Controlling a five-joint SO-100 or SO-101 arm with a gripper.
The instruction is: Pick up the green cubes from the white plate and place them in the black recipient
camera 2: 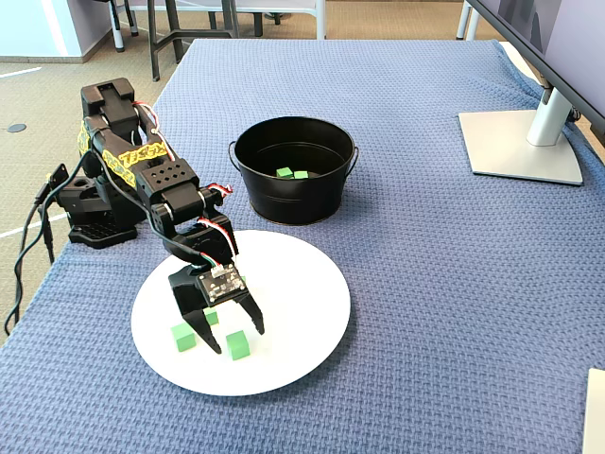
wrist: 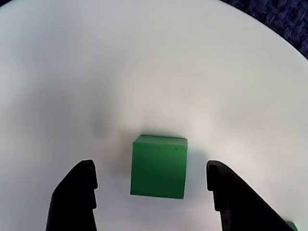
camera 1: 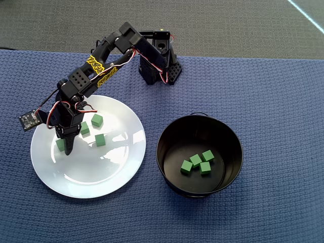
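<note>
So the black two-finger pincer (wrist: 151, 197) is down over the big round glossy white plate (camera 1: 116, 167), partly open with one small matte green cube (wrist: 159, 166) sitting right between the fingers (wrist: 77, 197), not touching either one in the wrist view. From overhead, three more green cubes (camera 1: 97, 120) sit near it on the plate. Over to the right, the round black metal pot (camera 1: 167, 131) already has four green cubes (camera 1: 196, 160) clustered on its shiny bottom. Everything's on a worktop with a blue woven cloth (camera 1: 263, 91).
</note>
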